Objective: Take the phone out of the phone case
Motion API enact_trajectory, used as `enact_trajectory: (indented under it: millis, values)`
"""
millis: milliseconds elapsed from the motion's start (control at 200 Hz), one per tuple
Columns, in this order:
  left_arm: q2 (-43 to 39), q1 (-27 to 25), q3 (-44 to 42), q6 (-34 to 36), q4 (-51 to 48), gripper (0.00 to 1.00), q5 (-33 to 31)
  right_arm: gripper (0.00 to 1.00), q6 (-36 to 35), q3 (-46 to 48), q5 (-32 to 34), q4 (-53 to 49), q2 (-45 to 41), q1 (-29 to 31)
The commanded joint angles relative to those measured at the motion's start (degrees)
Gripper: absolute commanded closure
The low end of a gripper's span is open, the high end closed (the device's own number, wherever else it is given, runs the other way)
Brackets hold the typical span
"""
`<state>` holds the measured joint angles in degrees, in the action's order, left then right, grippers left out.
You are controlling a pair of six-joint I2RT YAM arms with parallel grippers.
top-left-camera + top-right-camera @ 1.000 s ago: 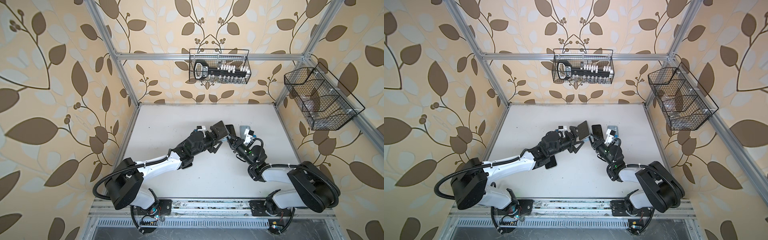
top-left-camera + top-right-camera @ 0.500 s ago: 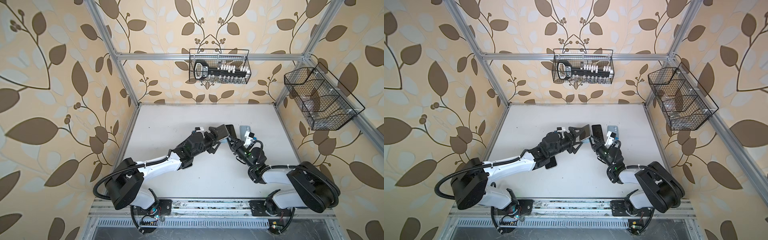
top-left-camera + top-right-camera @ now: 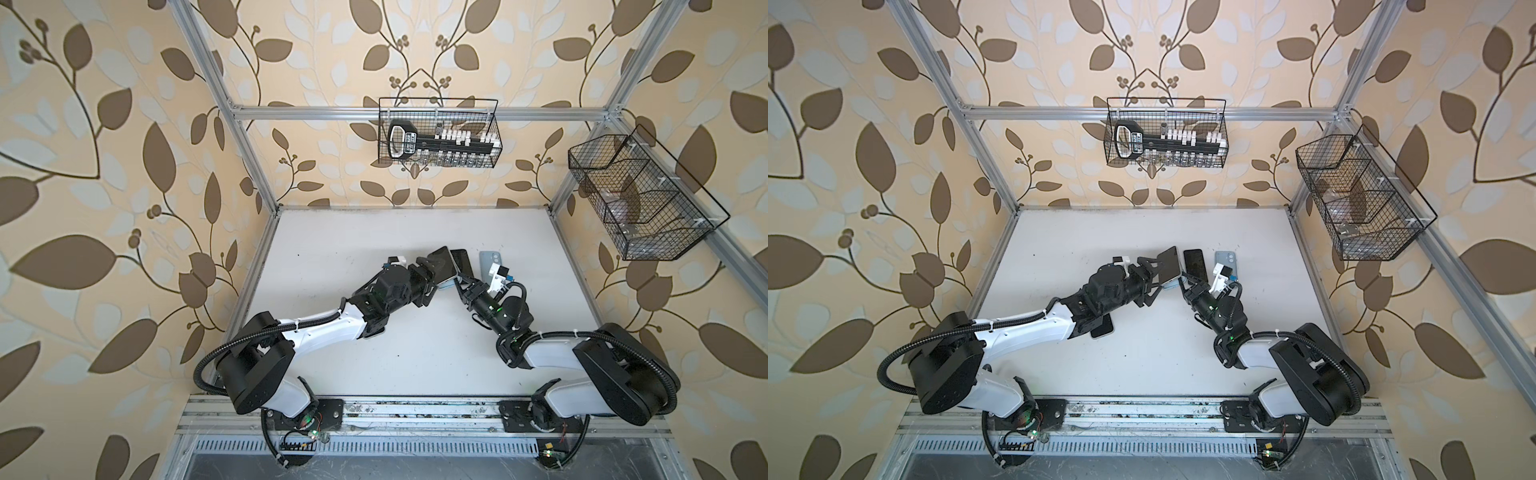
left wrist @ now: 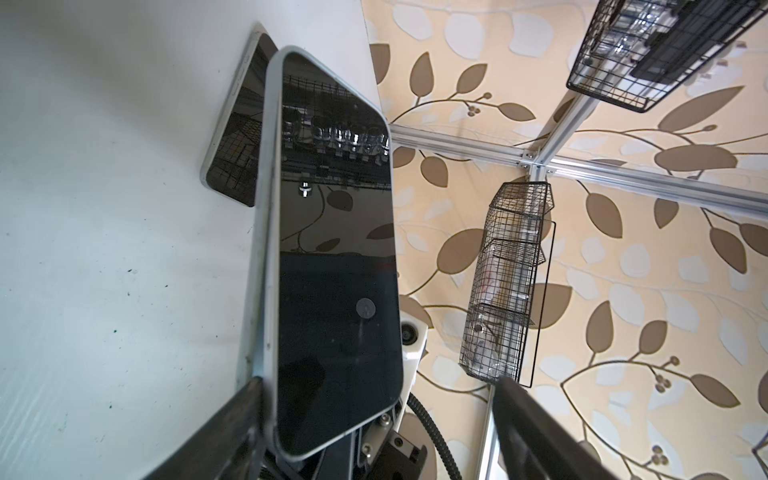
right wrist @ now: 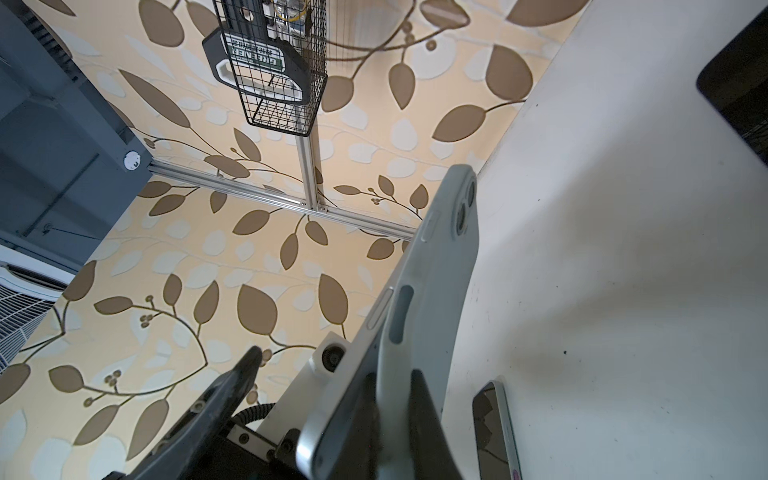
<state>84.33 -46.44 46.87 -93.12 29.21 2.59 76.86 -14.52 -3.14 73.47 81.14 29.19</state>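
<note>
**Top views: left gripper (image 3: 430, 277) starts to close round the phone (image 3: 442, 266)**

In both top views the phone stands tilted on edge above the table (image 3: 374, 232), between the two arms. The right gripper (image 3: 458, 283) is pinched tight at its lower corner. The left gripper straddles it, jaws a little narrower than a second ago.

Left wrist: the dark screen fills the middle, with the pale phone case (image 4: 266, 249) along one long edge. One finger (image 4: 245, 415) sits at that edge and the other is well apart, so nothing is clamped yet.

Right wrist: the right gripper is clamped on the case wall. The phone's metal side stands clear of the case's button slot, so I judge it partly peeled. Once the left jaws bite, the two can be pulled apart.
</note>
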Motion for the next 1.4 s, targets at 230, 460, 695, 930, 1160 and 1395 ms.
enact_trajectory:
  millis: [230, 460, 695, 930, 1160, 1395]
  values:
    - [0.7, 0.3, 2.4, 0.7, 3.2, 0.40, -1.8, 0.98, 0.6, -0.1, -0.5, 7.2, 0.6, 1.4]
    - [1.1, 0.3, 2.7, 0.7, 4.4, 0.57, -1.6, 0.98, 0.8, -0.1, -0.1, 7.5, 1.9, 2.4]
    - [0.8, 0.4, 2.4, 0.7, 4.3, 0.83, -1.9, 0.99, 1.2, -0.1, 0.1, 8.1, 2.7, 2.7]
    - [0.3, 0.4, 2.4, 1.0, 4.6, 1.00, -2.2, 0.98, 0.2, 0.0, 0.5, 6.2, 1.8, 2.8]
    - [-0.6, 0.4, 4.4, 0.2, 7.8, 1.00, -0.7, 0.98, -2.8, 0.3, 1.9, 2.2, 0.8, 2.5]
    - [-2.4, 0.3, 10.4, 0.4, 6.5, 1.00, 2.6, 0.99, -6.4, 0.7, 2.4, -1.1, 1.6, 0.2]
